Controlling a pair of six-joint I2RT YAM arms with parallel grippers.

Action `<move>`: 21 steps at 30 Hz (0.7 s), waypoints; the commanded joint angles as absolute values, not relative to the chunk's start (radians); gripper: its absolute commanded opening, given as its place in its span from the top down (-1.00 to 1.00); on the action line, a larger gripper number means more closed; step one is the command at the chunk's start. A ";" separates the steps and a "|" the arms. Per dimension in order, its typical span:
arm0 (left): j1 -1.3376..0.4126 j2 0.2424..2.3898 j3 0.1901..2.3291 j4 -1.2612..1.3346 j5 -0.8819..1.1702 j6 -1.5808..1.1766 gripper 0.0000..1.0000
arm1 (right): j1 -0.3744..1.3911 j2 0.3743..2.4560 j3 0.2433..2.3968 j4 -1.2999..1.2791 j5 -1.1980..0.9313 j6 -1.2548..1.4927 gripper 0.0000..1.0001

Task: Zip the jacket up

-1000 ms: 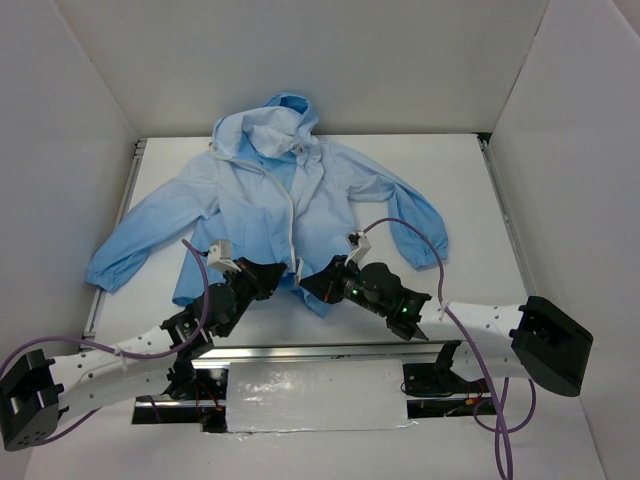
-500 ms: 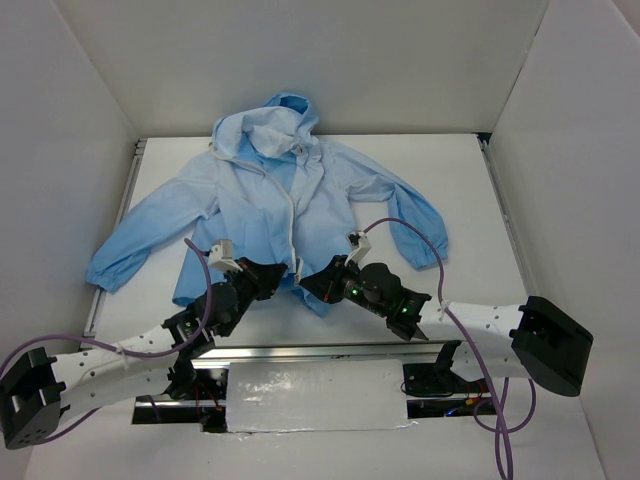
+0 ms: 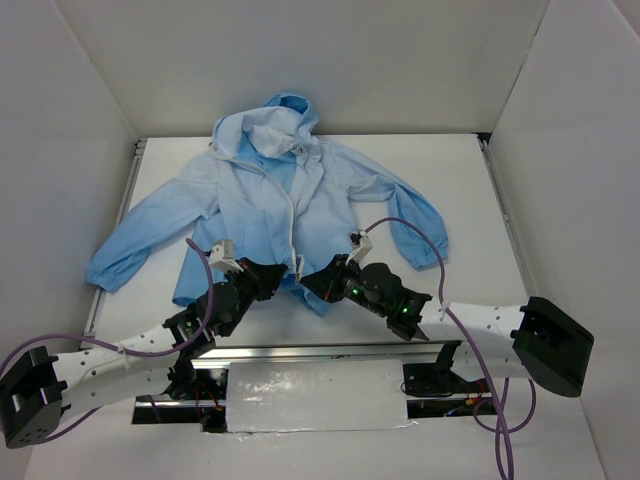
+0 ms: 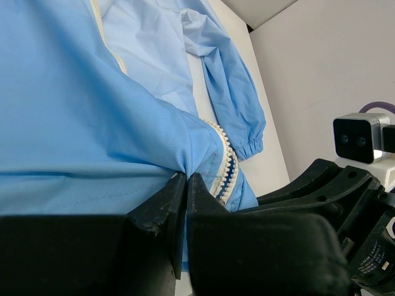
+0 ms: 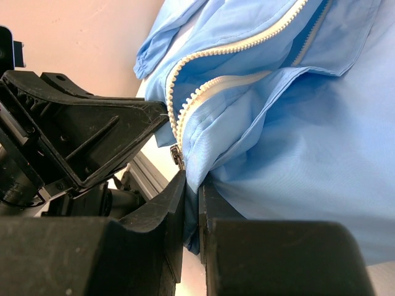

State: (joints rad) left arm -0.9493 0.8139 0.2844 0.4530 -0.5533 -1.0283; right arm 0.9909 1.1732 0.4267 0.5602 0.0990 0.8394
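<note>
The light-blue hooded jacket point(image 3: 280, 200) lies spread on the white table, hood at the back, its white zipper point(image 3: 292, 225) running down the front. Both grippers meet at the bottom hem beside the zipper's lower end. My left gripper point(image 3: 272, 276) is shut on the hem fabric of the jacket point(image 4: 92, 123) just left of the zipper teeth point(image 4: 226, 169). My right gripper point(image 3: 312, 281) is shut on the jacket point(image 5: 308, 135) hem on the other side, right by the zipper teeth point(image 5: 203, 92) and the small metal slider point(image 5: 177, 155). The two zipper sides stand apart near the hem.
White walls enclose the table on three sides. A metal rail point(image 3: 320, 350) runs along the near edge between the arm bases. The sleeves point(image 3: 130, 240) spread out left and right point(image 3: 415, 225). Purple cables point(image 3: 470, 330) loop over both arms.
</note>
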 commanded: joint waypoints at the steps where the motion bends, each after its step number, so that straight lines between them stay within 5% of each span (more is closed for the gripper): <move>1: -0.948 0.801 0.316 0.499 -0.560 -1.037 1.00 | 1.002 1.161 0.471 0.594 0.135 0.821 1.00; 21: -0.948 0.804 0.319 0.492 -0.538 -1.048 1.00 | 1.002 1.178 0.514 0.558 0.172 0.802 1.00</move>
State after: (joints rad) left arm -0.9493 0.8139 0.2844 0.4526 -0.5529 -1.0290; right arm 0.9924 1.1740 0.4564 0.5331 0.1284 0.8299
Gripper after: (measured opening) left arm 0.141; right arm 0.145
